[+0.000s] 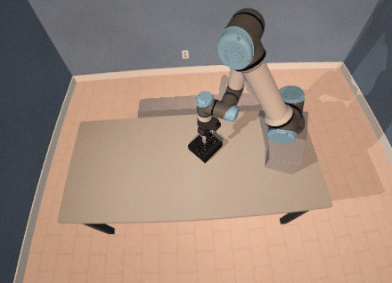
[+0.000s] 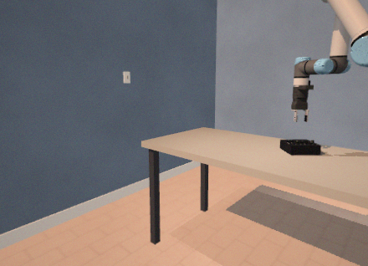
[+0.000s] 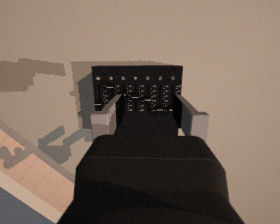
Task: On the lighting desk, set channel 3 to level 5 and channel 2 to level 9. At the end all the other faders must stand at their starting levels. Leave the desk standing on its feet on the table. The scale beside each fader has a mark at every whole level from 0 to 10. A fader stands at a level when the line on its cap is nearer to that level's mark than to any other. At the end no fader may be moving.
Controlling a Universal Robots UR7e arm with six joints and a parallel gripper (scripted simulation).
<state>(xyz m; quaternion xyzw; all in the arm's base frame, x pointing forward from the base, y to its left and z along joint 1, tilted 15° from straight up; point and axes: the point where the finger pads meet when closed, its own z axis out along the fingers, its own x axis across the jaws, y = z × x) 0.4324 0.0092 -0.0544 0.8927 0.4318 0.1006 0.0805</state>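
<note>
The lighting desk is a small black box standing flat on the beige table. Its top carries a row of several faders with pale cap lines at different heights; the levels are too small to read. My gripper hangs open and empty straight above the desk, well clear of it. In the wrist view the two grey fingers frame the fader rows and the gripper body hides the desk's near part.
The arm's grey base block stands on the table to the right of the desk. The table's edges lie far from the desk on every side but the back. A grey shadow lies on the floor beyond the table.
</note>
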